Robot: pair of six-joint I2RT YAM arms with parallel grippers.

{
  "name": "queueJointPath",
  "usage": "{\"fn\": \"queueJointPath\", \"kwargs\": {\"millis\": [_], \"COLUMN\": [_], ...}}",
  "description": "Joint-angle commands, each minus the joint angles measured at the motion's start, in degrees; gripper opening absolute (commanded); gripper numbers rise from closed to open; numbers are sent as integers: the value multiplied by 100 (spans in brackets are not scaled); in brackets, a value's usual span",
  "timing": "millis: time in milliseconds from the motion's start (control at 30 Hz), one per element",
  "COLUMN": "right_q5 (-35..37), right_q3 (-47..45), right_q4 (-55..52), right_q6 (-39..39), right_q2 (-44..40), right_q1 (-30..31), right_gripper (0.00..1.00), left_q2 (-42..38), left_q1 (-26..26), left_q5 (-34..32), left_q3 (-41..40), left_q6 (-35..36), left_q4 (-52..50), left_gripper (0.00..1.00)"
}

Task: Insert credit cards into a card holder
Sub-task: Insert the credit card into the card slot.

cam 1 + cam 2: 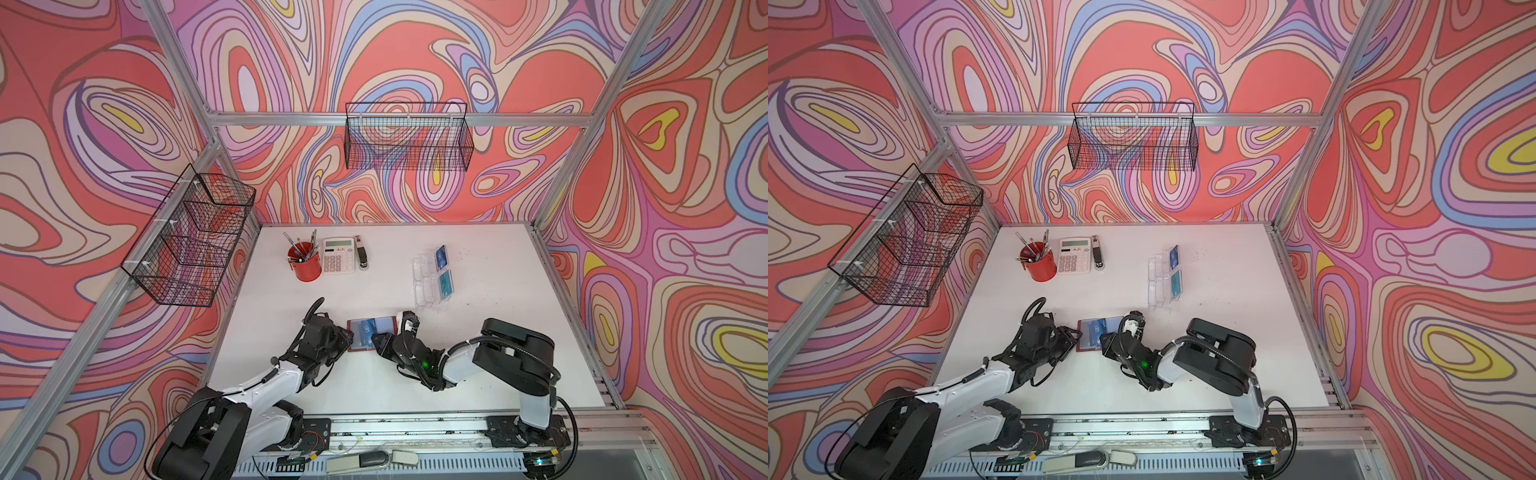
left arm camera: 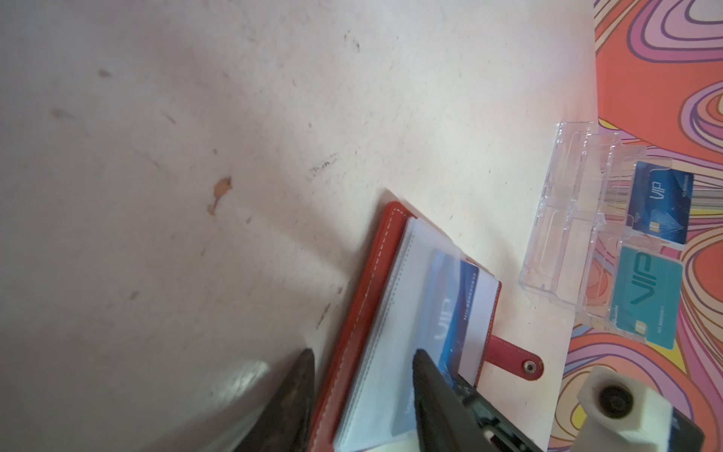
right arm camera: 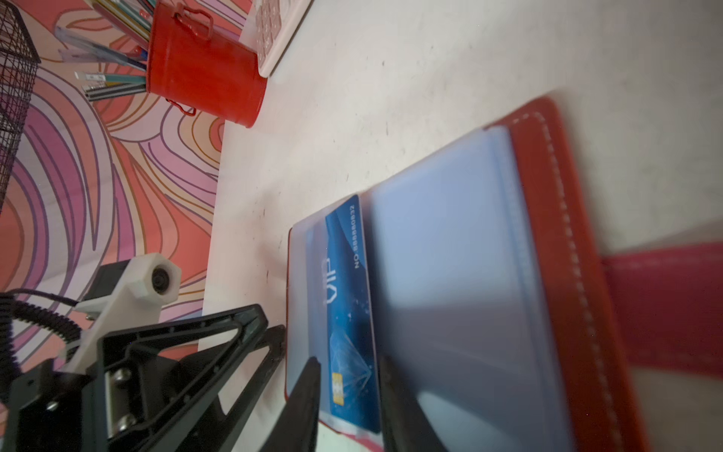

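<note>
Card holder (image 1: 371, 335) and credit cards shared a white tabletop (image 1: 478, 357), with both arms reaching in from the near edge. Two black wire baskets hung on the walls, one on the back wall (image 1: 409, 137) and one on the left wall (image 1: 191, 241).

A clear acrylic stand (image 1: 424, 282) stood in the far right part of the tabletop, well apart from the arms. A row near the far left corner held a red pen cup (image 1: 305, 264), a calculator (image 1: 338, 255) just beside it, and a stapler (image 1: 362, 253) next to that.

The red holder lay open and flat about midway between the left and right edges, nearer the near edge, clear sleeves (image 2: 395, 313) facing up. Its snap tab (image 2: 512, 362) rested on the tabletop.

The left gripper (image 2: 364, 354) sat at the holder's left edge, jaws apart. One fingertip (image 2: 424, 371) was over the sleeves, and the second hung over bare tabletop beside the red cover. I saw nothing clamped.

The right gripper (image 3: 348, 362) met the holder from the right. Its jaws stood apart on either side of the chip end of a blue "VIP" card (image 3: 348, 305). That card lay partly under a sleeve, with one long side sticking out. Whether the fingers touched it I could not tell.

A dark blue card (image 1: 441, 254) and a teal card (image 1: 446, 284) stood upright in the stand's right-hand pockets.
</note>
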Motion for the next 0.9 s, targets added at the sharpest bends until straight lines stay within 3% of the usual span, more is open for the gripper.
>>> {"fn": "queueJointPath", "kwargs": {"millis": [0, 200, 567, 867], "right_q5": [568, 588, -365, -645], "right_q3": [58, 412, 1246, 1485], "right_q4": [-1256, -1864, -1584, -1296], "right_q6": [-303, -499, -891, -1101], "right_q2": [-417, -344, 532, 707], "right_q1": [14, -21, -47, 40], "right_gripper": [36, 36, 27, 24], "left_q2": [-69, -23, 348, 299], "left_q1": [-13, -3, -10, -14], "left_q5": [-56, 76, 304, 246], "left_q3": [17, 67, 124, 88], "left_q6": [-10, 65, 61, 25], "left_q4": [-333, -294, -9, -2], "left_gripper": [45, 46, 45, 43]}}
